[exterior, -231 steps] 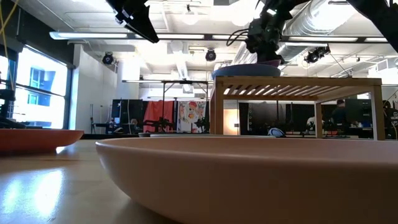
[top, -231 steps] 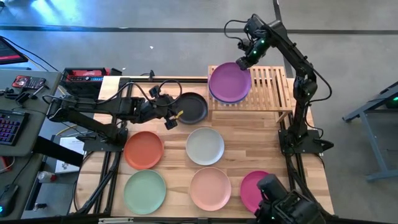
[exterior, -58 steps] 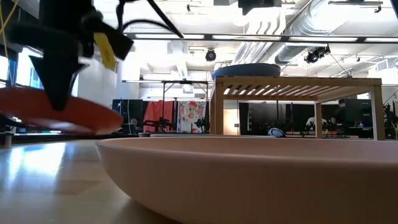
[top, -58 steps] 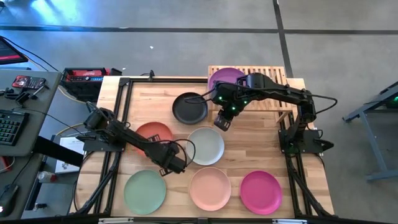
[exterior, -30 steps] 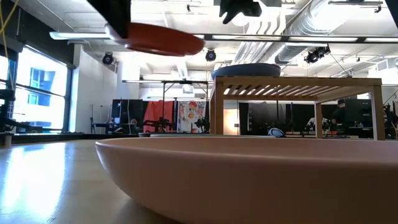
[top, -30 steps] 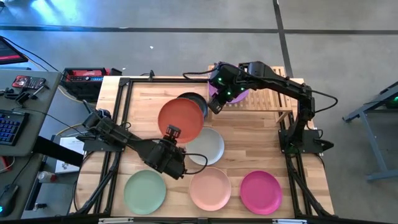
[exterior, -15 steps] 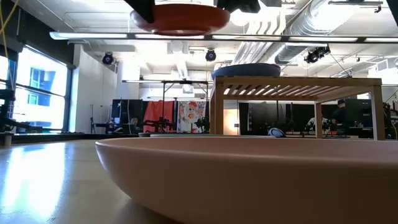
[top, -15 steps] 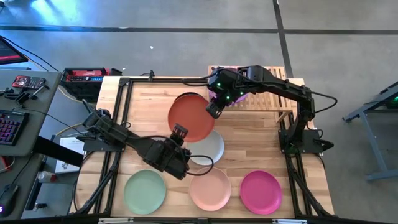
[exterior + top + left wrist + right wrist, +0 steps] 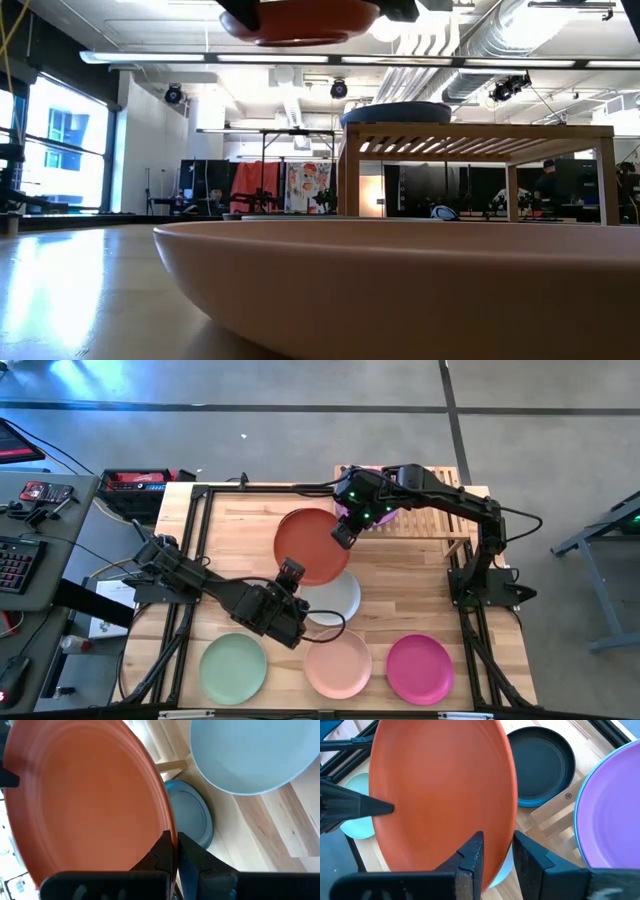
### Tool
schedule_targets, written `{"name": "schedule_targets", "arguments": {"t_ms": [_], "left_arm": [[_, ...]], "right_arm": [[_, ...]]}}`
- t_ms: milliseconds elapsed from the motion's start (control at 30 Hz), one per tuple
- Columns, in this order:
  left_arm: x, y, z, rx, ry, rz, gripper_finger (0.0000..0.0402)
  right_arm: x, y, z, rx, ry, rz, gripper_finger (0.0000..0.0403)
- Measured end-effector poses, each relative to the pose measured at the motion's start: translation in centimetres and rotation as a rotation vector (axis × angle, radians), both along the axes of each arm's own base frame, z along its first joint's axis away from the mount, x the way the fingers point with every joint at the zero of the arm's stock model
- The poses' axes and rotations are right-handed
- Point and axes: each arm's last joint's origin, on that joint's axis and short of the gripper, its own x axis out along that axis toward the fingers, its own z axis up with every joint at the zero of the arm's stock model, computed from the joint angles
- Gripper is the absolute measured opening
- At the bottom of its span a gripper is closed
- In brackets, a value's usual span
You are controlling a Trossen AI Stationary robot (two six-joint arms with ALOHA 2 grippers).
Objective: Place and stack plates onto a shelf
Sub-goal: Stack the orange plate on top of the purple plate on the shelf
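The orange plate [image 9: 312, 546] is held in the air above the middle of the surface [image 9: 420, 600], hiding most of the black plate [image 9: 542, 762] and overlapping the white plate [image 9: 345, 600] at its 5 o'clock. The left end effector [image 9: 290, 571] pinches its rim at 7 o'clock, fingers pressed together on the edge. The right end effector [image 9: 343, 535] straddles the opposite rim at 2 o'clock, its fingers [image 9: 471, 855] spread either side of the edge, not visibly clamped. The purple plate [image 9: 607, 815] lies on the shelf [image 9: 440, 510] at 1 o'clock. Green [image 9: 233, 665], pink [image 9: 338, 662] and magenta [image 9: 420, 668] plates sit in a row along the near edge. No readable writing shows on any plate.
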Motion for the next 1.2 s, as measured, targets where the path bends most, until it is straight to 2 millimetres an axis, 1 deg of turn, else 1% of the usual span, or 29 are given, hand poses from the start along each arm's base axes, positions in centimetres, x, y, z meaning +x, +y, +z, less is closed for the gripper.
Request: {"name": "schedule_targets", "arguments": {"t_ms": [100, 167, 233, 300, 367, 433, 567, 900, 1000, 1200], "left_arm": [[0.1, 0.3, 0.0, -0.002, -0.002, 0.01, 0.0001], [0.2, 0.5, 0.0, -0.002, 0.0, 0.016, 0.0001], [0.3, 0.7, 0.0, 0.001, 0.007, 0.015, 0.0001], [0.3, 0.8, 0.0, 0.008, 0.022, 0.005, 0.0001], [0.3, 0.8, 0.0, 0.015, 0.026, 0.0, 0.0001], [0.4, 0.8, 0.0, 0.017, 0.025, 0.002, 0.0001], [0.4, 0.8, 0.0, 0.018, 0.023, 0.001, 0.0001], [0.7, 1.0, 0.0, -0.001, 0.004, 0.009, 0.0003], [0.9, 1.4, -0.1, -0.043, 0.013, 0.024, 0.0016], [1.1, 2.1, -0.2, -0.138, 0.0, 0.088, 0.0057]], "right_arm": [[0.0, 0.0, 0.0, 0.0, 0.0, 0.0, 0.0077], [0.0, 0.0, 0.0, -0.002, 0.001, -0.002, 0.0068], [0.0, -0.1, 0.0, -0.005, 0.004, -0.005, 0.0047], [-0.1, -0.1, -0.1, -0.006, 0.011, -0.008, 0.0017], [-0.1, -0.3, -0.1, -0.014, 0.013, -0.017, 0.0007], [-0.2, -0.4, -0.1, -0.024, 0.016, -0.031, 0.0012], [-0.3, -0.4, -0.2, -0.029, 0.033, -0.035, 0.0003], [-0.3, -0.4, -0.2, -0.029, 0.041, -0.036, 0.0001], [-0.3, -0.4, -0.2, -0.03, 0.041, -0.037, 0.0001], [-0.3, -0.4, -0.2, -0.028, 0.043, -0.034, 0.0]]}}
